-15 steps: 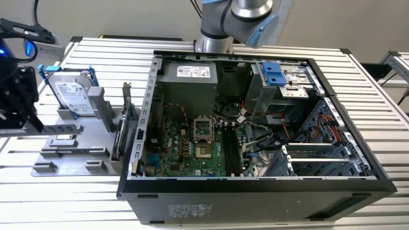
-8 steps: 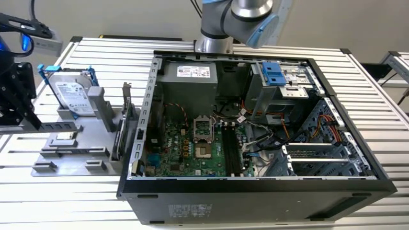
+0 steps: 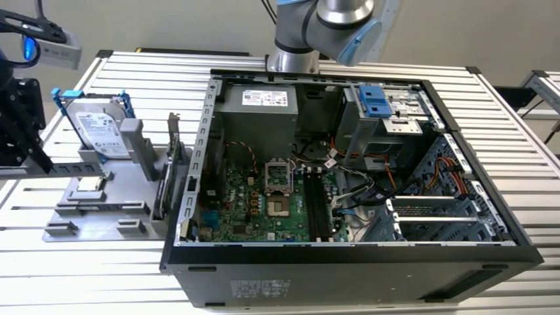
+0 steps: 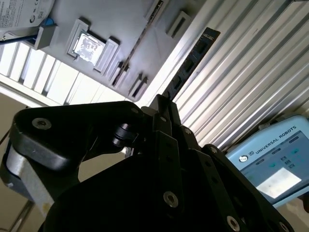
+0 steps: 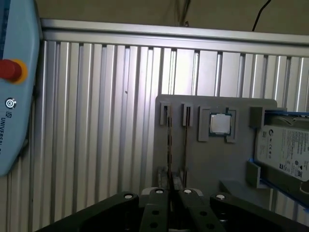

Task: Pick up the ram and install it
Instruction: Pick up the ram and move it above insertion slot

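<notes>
We see the gripper low in the centre of the second wrist view, its black fingers pinched tight on the ram. The ram is a long thin stick w/ a row of dark chips. It juts from the tips toward the upper right of that frame and hangs over the slatted table, just beside the edge of the gray fixture plate.

In the exterior view the gripper's black body sits at the far left edge, over the left side of the plate. On the plate, the hard drive w/ blue frame stands tilted at upper left. A dark card stands on edge along the plate's right side, next to the PC case.

In the first wrist view, a CPU chip lies in a pocket right of centre.

The case lies open, filling centre and right of the exterior view. The motherboard shows inside, w/ its black slots well apart from the ram. The arm rises at top centre. A pendant shows at lower right of the second wrist view
</notes>
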You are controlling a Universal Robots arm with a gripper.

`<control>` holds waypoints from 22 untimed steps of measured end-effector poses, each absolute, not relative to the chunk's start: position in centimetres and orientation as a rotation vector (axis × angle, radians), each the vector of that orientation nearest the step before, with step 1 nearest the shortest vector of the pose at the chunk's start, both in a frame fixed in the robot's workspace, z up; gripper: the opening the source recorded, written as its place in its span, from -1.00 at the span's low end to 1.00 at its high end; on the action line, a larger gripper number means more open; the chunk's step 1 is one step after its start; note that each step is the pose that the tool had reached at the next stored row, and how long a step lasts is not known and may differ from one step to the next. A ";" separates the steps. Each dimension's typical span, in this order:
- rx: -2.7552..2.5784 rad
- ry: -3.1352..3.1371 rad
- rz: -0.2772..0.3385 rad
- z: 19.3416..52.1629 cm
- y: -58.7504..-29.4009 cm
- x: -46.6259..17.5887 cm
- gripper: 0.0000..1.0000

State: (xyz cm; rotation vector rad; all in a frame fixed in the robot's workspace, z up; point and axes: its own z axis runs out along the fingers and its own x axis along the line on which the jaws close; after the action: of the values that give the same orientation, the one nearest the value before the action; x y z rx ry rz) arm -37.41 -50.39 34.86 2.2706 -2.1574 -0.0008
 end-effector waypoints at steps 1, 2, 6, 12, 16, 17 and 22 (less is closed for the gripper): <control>2.270 -2.158 -0.001 35.0 -50.4 -37.4 -1.00; 2.270 -2.158 -0.001 35.1 -50.4 -37.4 -1.00; 2.270 -2.158 -0.001 35.6 -50.4 -37.4 -1.00; 2.270 -2.158 -0.001 36.2 -50.4 -37.4 -1.00; 2.270 -2.157 -0.001 36.7 -50.4 -37.4 -1.00; 2.270 -2.158 -0.001 36.8 -50.4 -37.4 -1.00; 2.270 -2.158 -0.001 37.3 -50.4 -37.4 -1.00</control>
State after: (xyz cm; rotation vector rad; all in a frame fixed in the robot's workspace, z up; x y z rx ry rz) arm -37.40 -50.40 37.28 2.2703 -2.1576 -0.0007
